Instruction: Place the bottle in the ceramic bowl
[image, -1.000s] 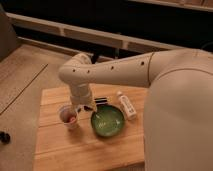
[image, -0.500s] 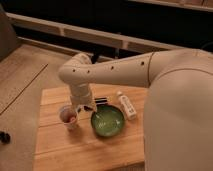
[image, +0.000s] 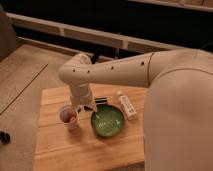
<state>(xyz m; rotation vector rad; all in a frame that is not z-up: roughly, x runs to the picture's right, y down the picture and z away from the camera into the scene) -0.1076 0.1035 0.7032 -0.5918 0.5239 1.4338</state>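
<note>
The slim white bottle (image: 127, 105) lies on the wooden table (image: 75, 147), just right of the green ceramic bowl (image: 107, 121). The bowl sits near the table's middle and holds nothing. My white arm reaches in from the right and bends down over the table's back left part. My gripper (image: 86, 107) hangs at the bowl's left rim, between the bowl and the white cup. It holds nothing that I can see. The bottle is apart from the gripper, on the far side of the bowl.
A small white cup (image: 69, 116) with pinkish contents stands left of the bowl. A flat black bar (image: 101, 101) lies behind the bowl, next to the gripper. The arm's bulky body (image: 177, 110) covers the table's right side. Floor lies to the left.
</note>
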